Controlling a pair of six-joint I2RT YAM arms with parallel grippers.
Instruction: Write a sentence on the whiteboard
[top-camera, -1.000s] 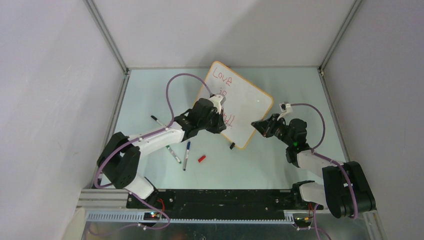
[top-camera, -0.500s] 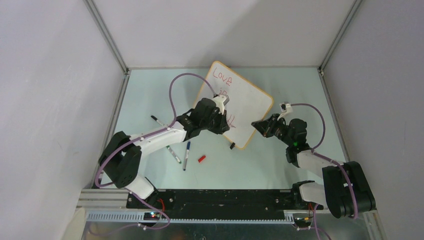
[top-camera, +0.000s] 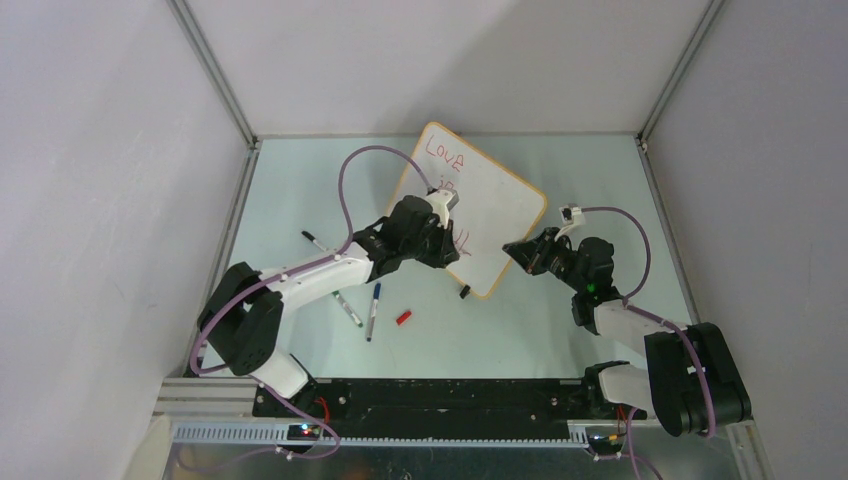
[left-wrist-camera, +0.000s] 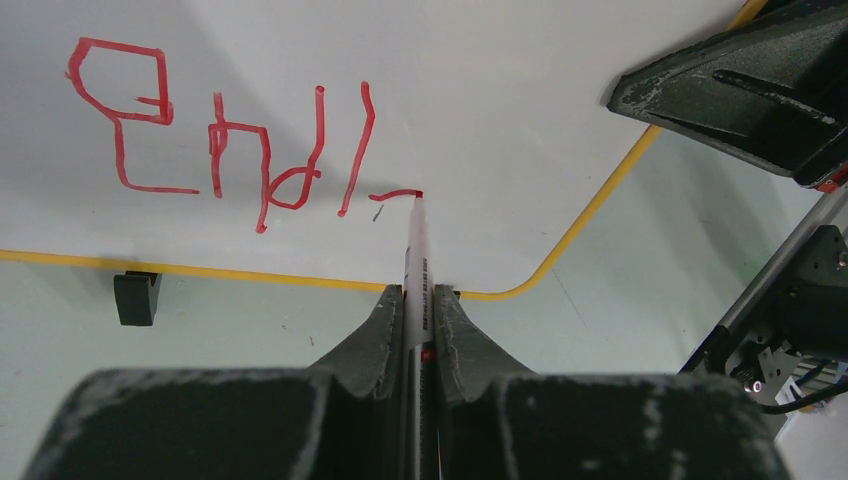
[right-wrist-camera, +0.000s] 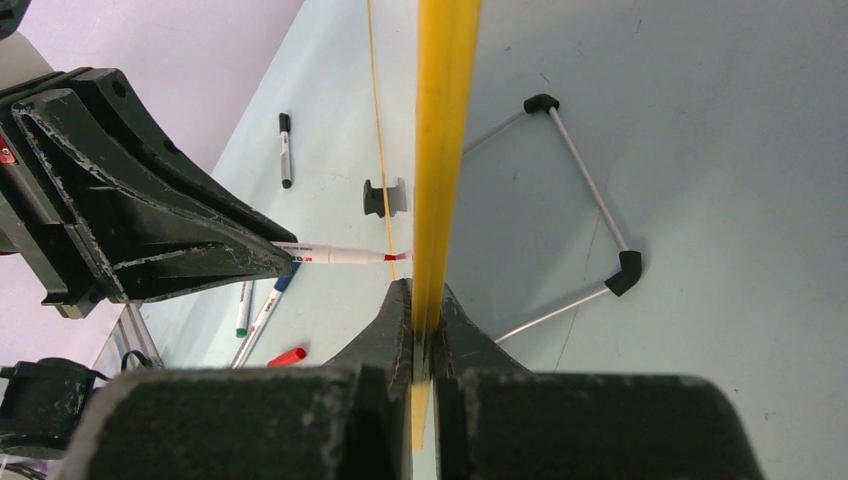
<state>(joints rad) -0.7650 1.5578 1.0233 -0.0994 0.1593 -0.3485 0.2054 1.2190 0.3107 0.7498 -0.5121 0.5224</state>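
The whiteboard (top-camera: 497, 205) stands tilted at the middle back of the table, orange-framed. The red sentence reads "Love" (top-camera: 446, 152), then "is", and in the left wrist view "Endl" (left-wrist-camera: 220, 150) with a short fresh stroke after it. My left gripper (left-wrist-camera: 417, 295) is shut on a white red-ink marker (left-wrist-camera: 417, 250). The marker's tip touches the board at the end of that stroke. My right gripper (right-wrist-camera: 425, 297) is shut on the whiteboard's yellow edge (right-wrist-camera: 445, 120), at the board's lower right side (top-camera: 512, 247).
Loose markers lie left of centre: a blue one (top-camera: 373, 310), a green one (top-camera: 347, 308) and a black one (top-camera: 317, 242). A red cap (top-camera: 404, 317) lies near them. A black clip foot (top-camera: 464, 292) sits under the board. A wire stand (right-wrist-camera: 590, 190) is behind it.
My left gripper has shifted slightly right along the bottom line with the marker, adding a short stroke. The right arm and the board have not moved.
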